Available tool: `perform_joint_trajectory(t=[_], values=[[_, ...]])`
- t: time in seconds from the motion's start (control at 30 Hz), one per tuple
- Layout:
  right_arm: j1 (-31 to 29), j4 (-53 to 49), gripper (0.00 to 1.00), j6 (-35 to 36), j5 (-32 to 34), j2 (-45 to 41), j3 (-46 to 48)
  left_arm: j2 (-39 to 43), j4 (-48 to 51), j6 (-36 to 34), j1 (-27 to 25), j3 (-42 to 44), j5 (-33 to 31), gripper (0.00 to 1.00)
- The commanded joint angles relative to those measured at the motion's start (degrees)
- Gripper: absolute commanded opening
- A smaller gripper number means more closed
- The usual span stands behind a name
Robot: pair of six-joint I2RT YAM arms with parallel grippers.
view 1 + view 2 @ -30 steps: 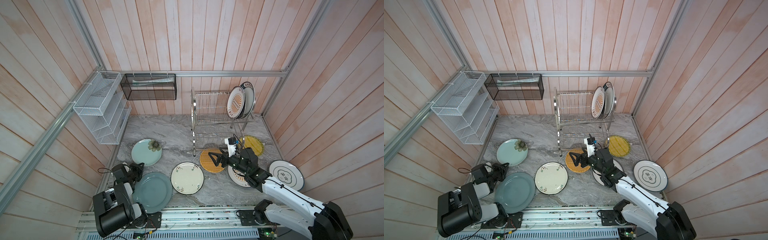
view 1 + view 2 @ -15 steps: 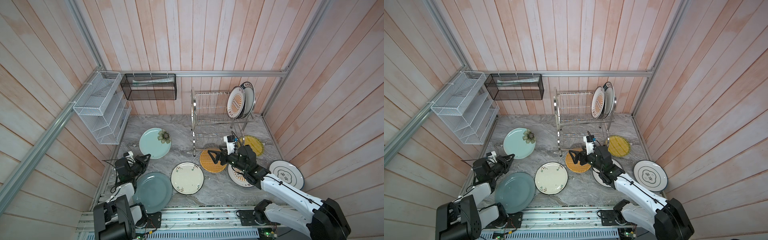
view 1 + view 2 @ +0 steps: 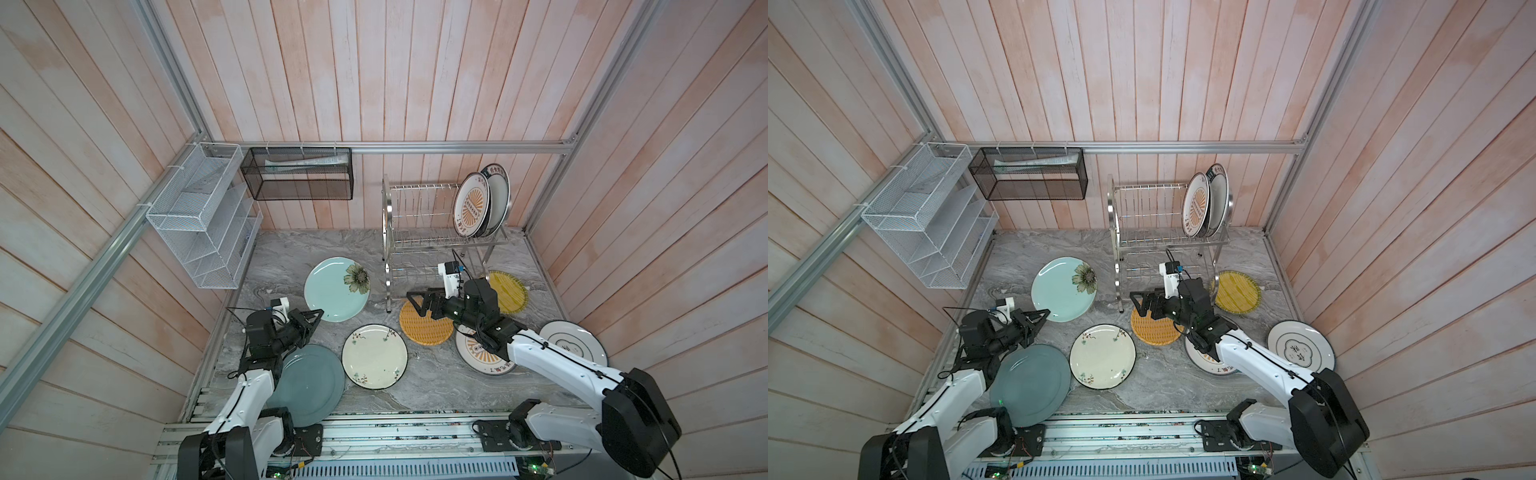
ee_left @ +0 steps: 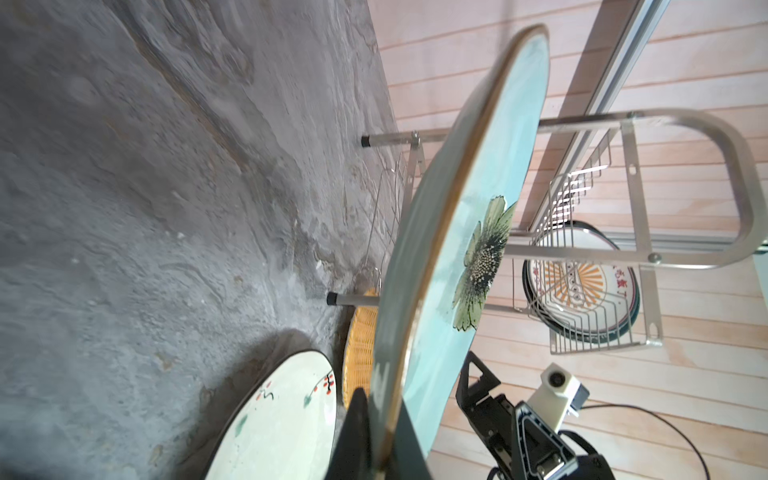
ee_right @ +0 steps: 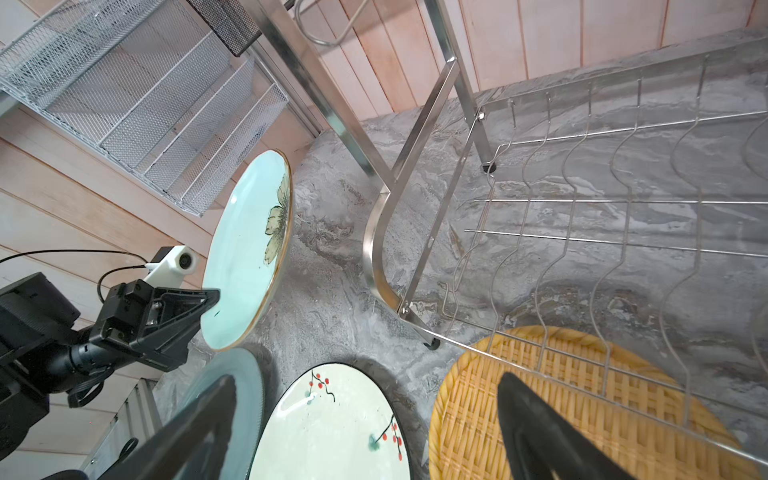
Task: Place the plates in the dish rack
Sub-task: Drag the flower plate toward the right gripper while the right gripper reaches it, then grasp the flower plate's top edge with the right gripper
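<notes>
My left gripper is shut on the near rim of the pale teal flower plate, which hangs tilted above the table, left of the dish rack. The rack's upper tier holds a sunburst plate and a blue-ringed plate upright at its right end. My right gripper is open and empty above the orange woven plate, by the rack's lower tier. Flat on the table lie a grey-blue plate, a cream floral plate and a yellow woven plate.
A second sunburst plate lies partly under my right arm and a dark-ringed white plate sits at the right wall. A white mesh organizer and a black mesh basket hang on the left and back walls.
My left arm has reached out and carried the teal flower plate up and to the right, toward the rack. My right gripper has edged slightly back, still open.
</notes>
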State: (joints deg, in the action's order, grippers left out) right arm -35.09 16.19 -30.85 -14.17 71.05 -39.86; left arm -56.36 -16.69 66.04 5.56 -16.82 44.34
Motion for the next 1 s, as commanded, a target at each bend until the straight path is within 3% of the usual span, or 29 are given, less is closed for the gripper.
perform_joint_trajectory(t=[0.0,0.27,0.43,0.67,0.97], values=[[-0.9,-0.2,0.98,-2.0,-2.2,1.5,-2.7,2.7,-4.4,1.2,-3.7,-3.3,-1.8,0.0],[-3.1,-1.0,0.97,-3.1,-1.7,4.0,-5.1,2.0,-6.5,2.8,-15.1,-4.0,-8.3,0.0],[-3.3,-1.7,0.91,-4.6,-1.3,6.3,-6.2,1.7,-8.4,4.0,-19.4,-4.3,-10.7,0.0],[-3.6,-1.5,0.75,-6.2,-2.1,8.4,-7.2,2.2,-9.0,4.4,-22.4,-4.7,-12.2,0.0],[-4.1,-0.5,0.44,-7.6,-3.1,9.9,-7.5,2.5,-9.7,4.6,-23.5,-4.5,-12.8,0.0]])
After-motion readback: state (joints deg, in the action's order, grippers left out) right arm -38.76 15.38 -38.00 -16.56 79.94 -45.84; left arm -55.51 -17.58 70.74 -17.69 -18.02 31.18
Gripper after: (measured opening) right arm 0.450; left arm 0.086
